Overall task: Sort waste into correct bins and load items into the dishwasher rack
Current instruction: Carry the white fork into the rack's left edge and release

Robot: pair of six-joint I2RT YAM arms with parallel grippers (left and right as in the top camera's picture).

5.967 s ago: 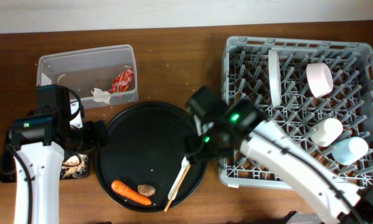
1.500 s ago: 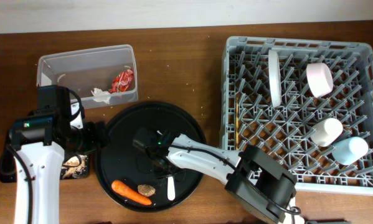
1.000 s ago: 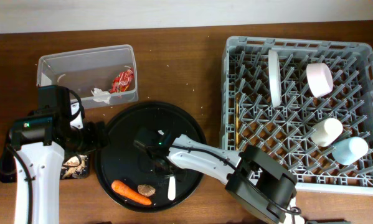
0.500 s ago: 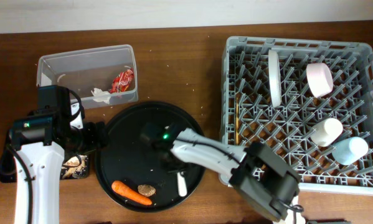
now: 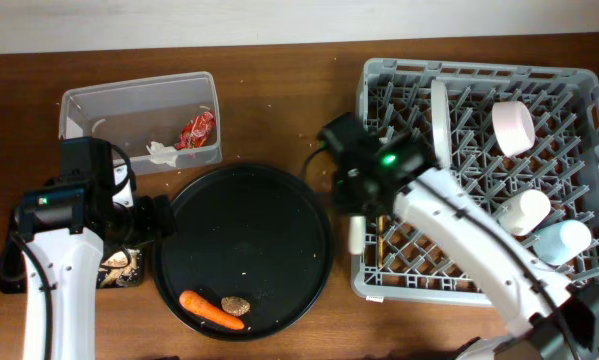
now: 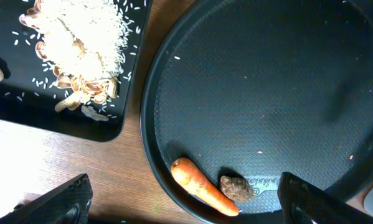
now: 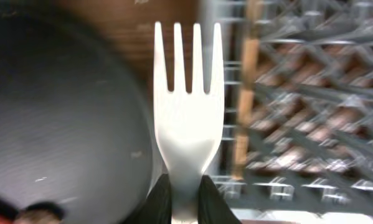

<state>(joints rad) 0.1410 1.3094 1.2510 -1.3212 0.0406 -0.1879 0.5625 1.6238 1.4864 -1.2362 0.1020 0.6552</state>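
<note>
My right gripper point(image 5: 355, 205) is shut on a pale fork point(image 5: 355, 236) and holds it over the left edge of the grey dishwasher rack point(image 5: 479, 72). In the right wrist view the fork point(image 7: 187, 124) points tines up from the gripper point(image 7: 185, 200), with a wooden stick point(image 7: 245, 93) lying in the rack behind. An orange carrot point(image 6: 202, 186) and a small brown piece point(image 6: 236, 188) lie on the round black tray point(image 5: 244, 230). The left gripper point(image 6: 186, 208) hangs open above them, touching nothing.
The clear tub point(image 5: 139, 88) holds a red wrapper point(image 5: 196, 130) and a white napkin point(image 5: 161, 152). White rice and brown shells cover part of the shallow black tray point(image 6: 12, 93). In the rack stand a plate point(image 5: 440, 125), a pink bowl point(image 5: 513, 127), a white cup point(image 5: 525, 212) and a blue cup point(image 5: 562, 240).
My right gripper shut on the fork on the round tray, lifted it and carried it right to the rack's left edge. The left arm has not moved.
</note>
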